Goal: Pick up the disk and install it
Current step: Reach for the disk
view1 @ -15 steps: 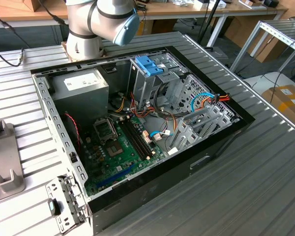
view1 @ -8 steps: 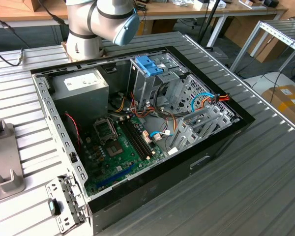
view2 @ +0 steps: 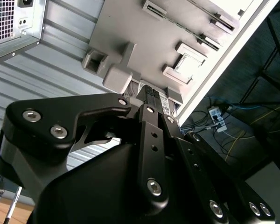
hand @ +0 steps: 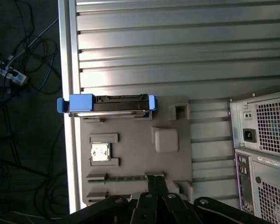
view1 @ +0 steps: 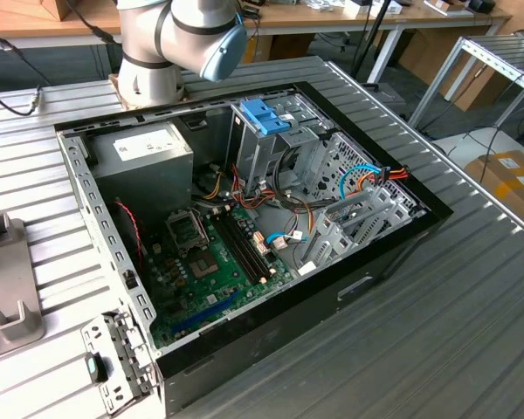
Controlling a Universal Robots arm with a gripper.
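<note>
While the fingers [hand: 150, 185] are clenched on nothing, you find the disk [hand: 107, 103] well ahead across the grey fixture [hand: 177, 163], its long axis crosswise to your approach.

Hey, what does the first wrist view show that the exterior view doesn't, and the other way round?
First wrist view: the disk set on edge at one end of the grey fixture, a processor chip in a pocket nearby, and the gripper, jaws together, toward the opposite end. Exterior view: the computer case's open interior, with motherboard, power supply and blue-latched drive cage. Both: the ribbed metal table, the fixture and the case.
</note>
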